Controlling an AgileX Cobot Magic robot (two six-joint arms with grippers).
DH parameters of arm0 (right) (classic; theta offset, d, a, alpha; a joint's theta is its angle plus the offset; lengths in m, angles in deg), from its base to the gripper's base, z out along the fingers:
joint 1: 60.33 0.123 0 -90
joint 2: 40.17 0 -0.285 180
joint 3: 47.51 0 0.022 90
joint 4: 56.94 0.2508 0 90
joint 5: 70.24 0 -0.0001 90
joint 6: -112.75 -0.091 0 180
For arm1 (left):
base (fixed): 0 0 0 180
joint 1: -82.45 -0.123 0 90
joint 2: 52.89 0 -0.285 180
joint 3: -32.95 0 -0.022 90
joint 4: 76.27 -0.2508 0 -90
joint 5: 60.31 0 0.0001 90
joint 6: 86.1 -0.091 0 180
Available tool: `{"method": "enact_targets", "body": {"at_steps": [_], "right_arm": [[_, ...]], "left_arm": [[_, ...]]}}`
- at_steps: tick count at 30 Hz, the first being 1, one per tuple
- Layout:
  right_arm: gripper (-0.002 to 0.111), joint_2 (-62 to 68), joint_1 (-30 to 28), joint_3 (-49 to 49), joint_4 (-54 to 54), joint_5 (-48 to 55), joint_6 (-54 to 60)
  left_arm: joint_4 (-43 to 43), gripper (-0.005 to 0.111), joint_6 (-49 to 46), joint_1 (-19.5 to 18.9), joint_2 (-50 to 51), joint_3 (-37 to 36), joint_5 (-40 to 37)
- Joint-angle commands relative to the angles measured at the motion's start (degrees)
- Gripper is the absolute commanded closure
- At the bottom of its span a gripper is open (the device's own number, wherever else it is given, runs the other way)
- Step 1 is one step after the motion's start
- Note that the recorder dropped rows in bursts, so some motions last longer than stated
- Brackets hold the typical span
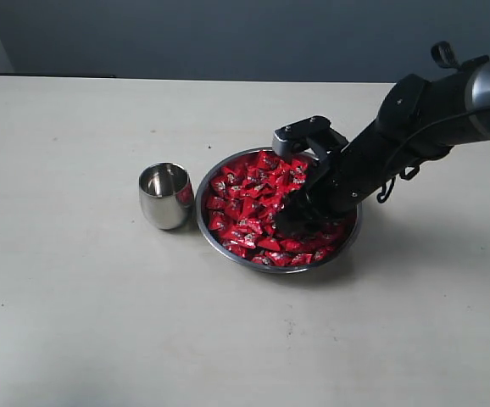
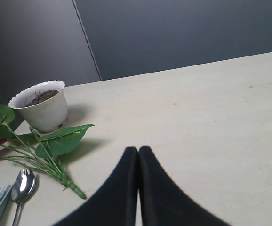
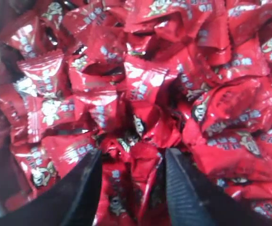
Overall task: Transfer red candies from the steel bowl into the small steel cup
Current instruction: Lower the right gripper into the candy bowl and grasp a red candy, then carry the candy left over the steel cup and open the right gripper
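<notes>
The right gripper [image 1: 298,217] was lowered into the steel bowl [image 1: 268,266], at its right half, probably to pick one piece out of the heap. In the right wrist view its dark ribbed fingers [image 3: 188,193] stood apart with one candy in the gap. I judged it released, not yet clenched.

The red candies [image 1: 245,208] filled the bowl almost to the thin rim. Their wrappers were shiny, crinkled foil with small white-grey print, in pillow and triangle shapes, so they would likely slip and crackle under the pads.

The small steel cup [image 1: 166,196] stood upright just left of the bowl, close enough for a short carry. Its rounded sides were like a mirror, and no red showed inside.

The left gripper [image 2: 137,157] was clenched on nothing, kept aside over the bare table [image 2: 211,113] near a white plant pot [image 2: 42,106], a leafy sprig [image 2: 56,141] and a spoon [image 2: 22,186].
</notes>
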Motion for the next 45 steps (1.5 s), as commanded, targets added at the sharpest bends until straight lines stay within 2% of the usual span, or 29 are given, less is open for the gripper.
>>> {"method": "enact_targets", "body": {"at_steps": [1,4,8,23,27,32,39,45], "right_arm": [[0.066,1.08,0.07,0.37,-1.16,-1.72,0.24],[0.072,1.46,0.07,0.37,-1.28,-1.57,0.24],[0.108,1.08,0.07,0.37,-1.28,-0.60,-0.71],[0.106,-9.37,0.07,1.08,1.56,6.03,-4.09],[0.106,-8.34,1.06,6.97,5.34,11.31,-4.09],[0.106,-3.45,5.06,16.61,5.44,12.25,-4.51],[0.106,9.49,10.53,33.16,3.18,13.10,-7.85],[0.106,13.92,10.53,36.76,3.44,14.02,-10.29]], "left_arm": [[-0.25,0.106,0.21,0.16,-0.22,-0.08,0.77],[-0.25,0.106,0.21,0.16,-0.22,-0.08,0.77],[-0.25,0.106,0.21,0.16,-0.22,-0.08,0.77],[-0.25,0.106,0.21,0.16,-0.22,-0.08,0.77],[-0.25,0.106,0.21,0.16,-0.22,-0.08,0.77],[-0.25,0.106,0.21,0.16,-0.22,-0.08,0.77],[-0.25,0.106,0.21,0.16,-0.22,-0.08,0.77],[-0.25,0.106,0.21,0.16,-0.22,-0.08,0.77]]}}
